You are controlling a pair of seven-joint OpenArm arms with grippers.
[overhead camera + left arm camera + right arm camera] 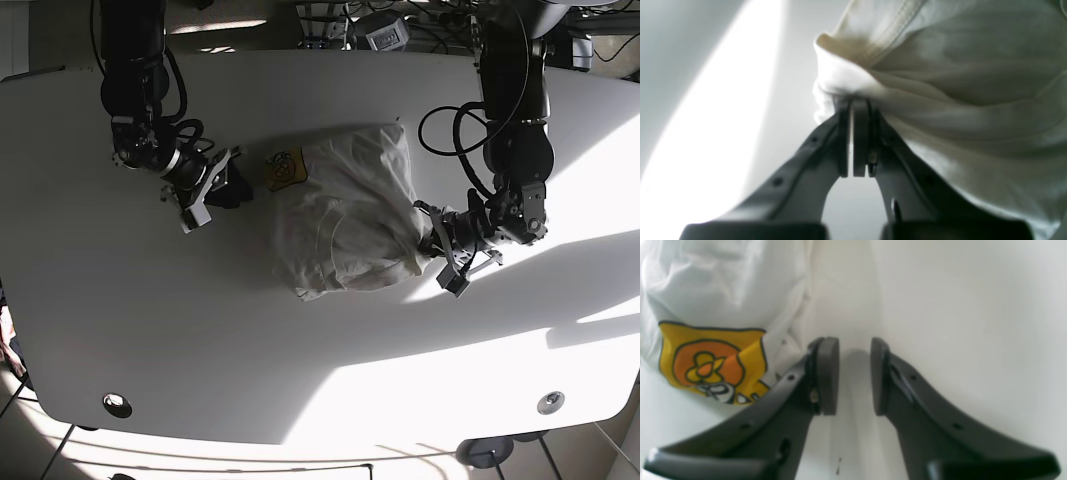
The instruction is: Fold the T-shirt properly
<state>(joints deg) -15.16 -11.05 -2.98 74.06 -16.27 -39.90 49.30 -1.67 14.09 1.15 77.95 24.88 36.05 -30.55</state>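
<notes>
Arms: two, both mine, one at the left and one at the right of the base view.
Right gripper (pixel 232 186): left of centre in the base view; in its wrist view (pixel 854 376) my two fingers stand apart with bare table between them, grasping nothing.
T-shirt (pixel 345 210): one, white, bunched in a loose heap at the centre of the table, not flat.
Print (pixel 284 168): one yellow and orange patch at the heap's upper left edge; in the right wrist view (pixel 711 363) it lies left of my parted fingers, near them.
Left gripper (pixel 437 236): right of centre, against the heap's right edge; in its wrist view (pixel 858 110) both fingers are clenched on a gathered fold of the T-shirt (pixel 957 83).
Table (pixel 330 360): one, white, with two round holes near the lower edge.
</notes>
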